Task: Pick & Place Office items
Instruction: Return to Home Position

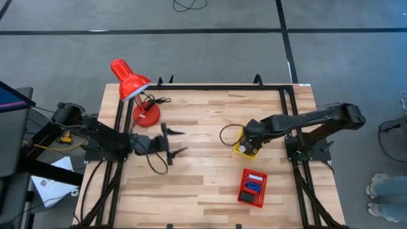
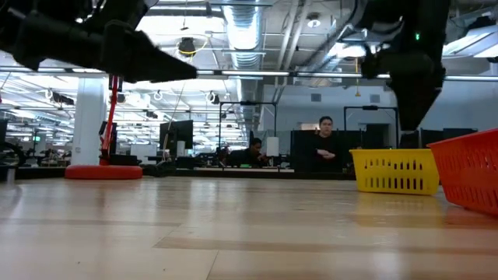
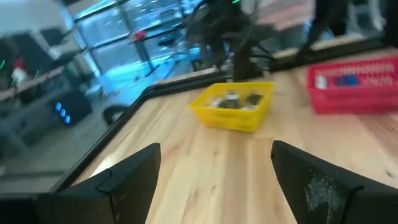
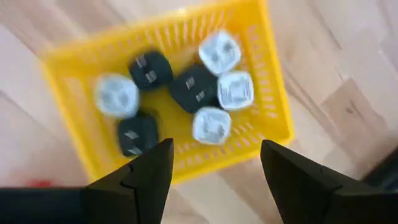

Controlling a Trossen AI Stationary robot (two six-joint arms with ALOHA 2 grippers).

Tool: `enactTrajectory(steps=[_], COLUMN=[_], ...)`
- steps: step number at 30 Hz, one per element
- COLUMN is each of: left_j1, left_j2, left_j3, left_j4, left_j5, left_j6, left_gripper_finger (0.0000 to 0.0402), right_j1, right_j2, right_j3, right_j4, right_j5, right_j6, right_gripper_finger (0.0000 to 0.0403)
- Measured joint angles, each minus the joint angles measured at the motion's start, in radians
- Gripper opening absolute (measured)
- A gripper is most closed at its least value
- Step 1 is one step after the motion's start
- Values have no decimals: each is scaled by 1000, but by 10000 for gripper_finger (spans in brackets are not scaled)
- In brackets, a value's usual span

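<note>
The right gripper point(image 4: 214, 158) is held directly above the yellow bin point(image 4: 273, 106) and partly covers it in the high view. Its jaws are parted and hold nothing. Seven office items are counted inside this bin: three black adapters point(image 4: 194, 87) and four pale adapters point(image 4: 235, 89), lying close together.

The yellow bin is placed at 3 o'clock from the centre of the tabletop point(image 1: 203, 191). The red bin point(image 1: 241, 198) is near it at 4 o'clock. Blue and white pieces point(image 1: 253, 186) are seen inside the red bin, but their number cannot be determined.

The left gripper point(image 1: 183, 141) is found at 9 o'clock, its jaws parted and empty. One red desk lamp point(image 1: 130, 81) is stood at 10 o'clock. Two persons point(image 2: 324, 148) are seen beyond the tabletop.
</note>
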Motion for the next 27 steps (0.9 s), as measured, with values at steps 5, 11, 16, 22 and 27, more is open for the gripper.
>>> enactTrajectory(steps=[5,11,16,22,27], left_j1=[49,40,53,81,75], left_j2=[-232,-482,-634,-808,-939], left_j3=[-147,-266,-299,-299,-299], left_j4=[0,0,-102,-320,-443], left_j5=[102,107,97,3,-15], left_j6=[-101,-144,-133,-143,-144], left_gripper_finger=[301,301,301,301,301], right_j1=[47,9,-19,-67,-96], right_j2=[-163,-511,-752,-875,-982], right_j3=[-53,-307,-511,-642,-722], right_j4=[130,597,907,1027,1160], right_j5=[98,-109,-199,-263,-377], right_j6=[-80,-304,-448,-522,-573], right_gripper_finger=[234,234,234,234,234])
